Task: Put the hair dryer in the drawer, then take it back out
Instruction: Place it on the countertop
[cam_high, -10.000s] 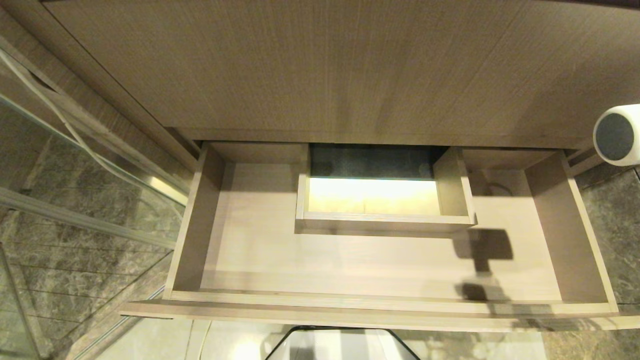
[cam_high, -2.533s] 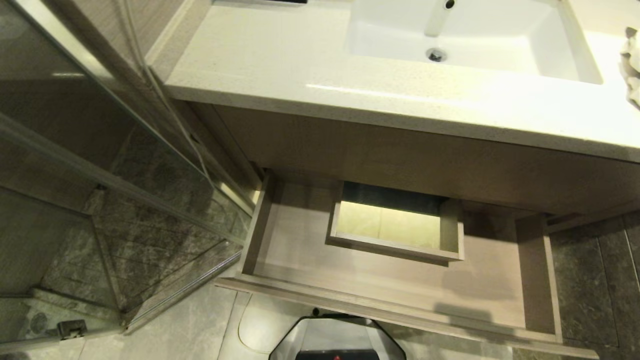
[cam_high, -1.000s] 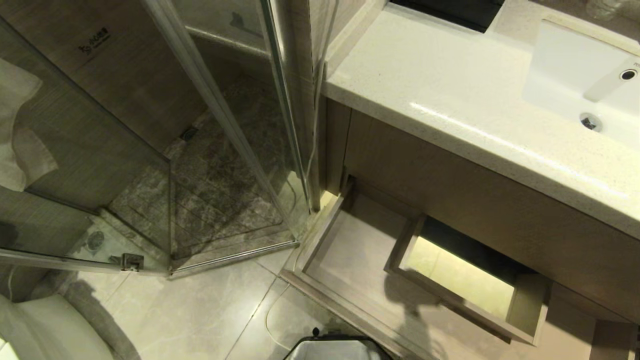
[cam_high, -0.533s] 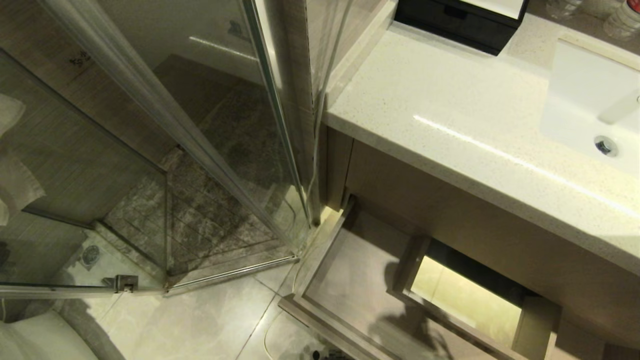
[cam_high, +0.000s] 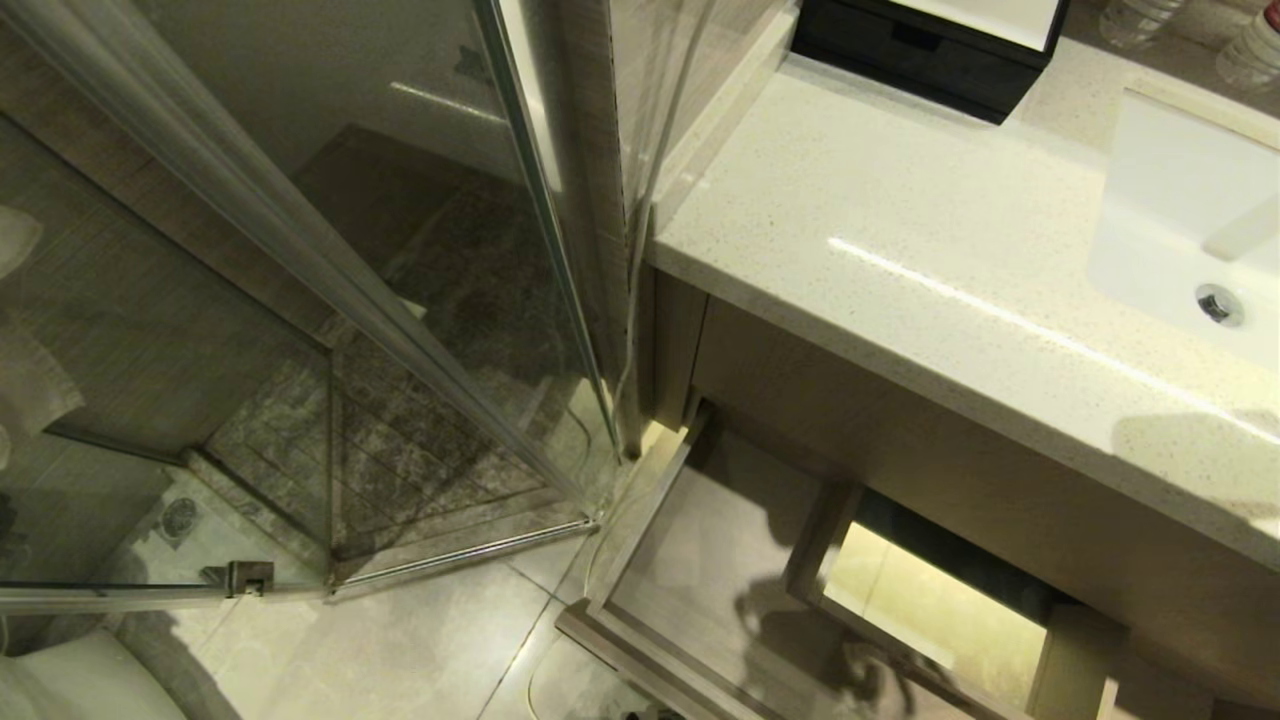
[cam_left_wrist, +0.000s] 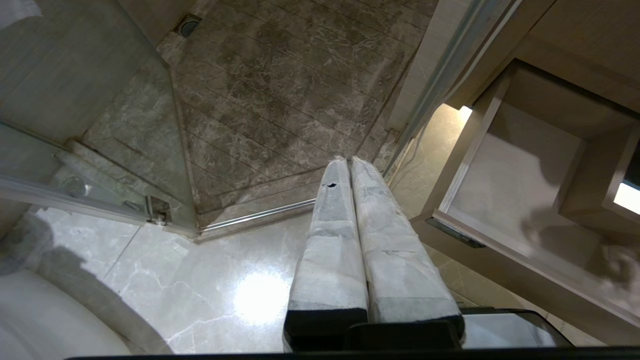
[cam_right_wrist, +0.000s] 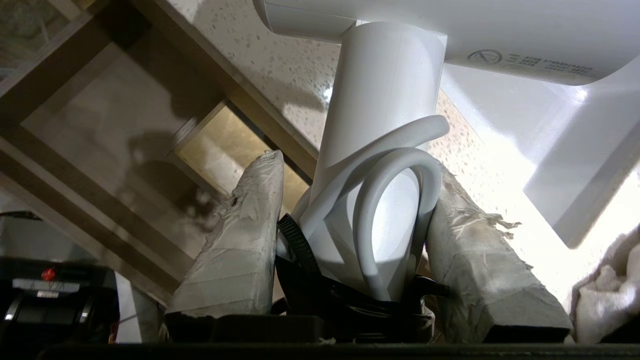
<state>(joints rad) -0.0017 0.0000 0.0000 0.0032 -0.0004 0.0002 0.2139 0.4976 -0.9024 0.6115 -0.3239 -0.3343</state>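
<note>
- The right gripper (cam_right_wrist: 350, 240) is clamped on the handle of the hair dryer (cam_right_wrist: 385, 125); the looped cord is pinched between the fingers too.
- The handle's long axis runs straight out from the fingers, the barrel lying crosswise beyond.
- Below the held dryer, the countertop (cam_right_wrist: 280, 65) and the drawer (cam_high: 700, 580) are seen; the drawer stands open and looks empty.
- The left gripper (cam_left_wrist: 350, 165) is closed, holds nothing, and hangs over the floor.

Right gripper (cam_right_wrist: 350, 175) clamping white hair dryer (cam_right_wrist: 385, 100) handle, open drawer (cam_right_wrist: 100, 130) below, speckled countertop (cam_right_wrist: 280, 70) behind
</note>
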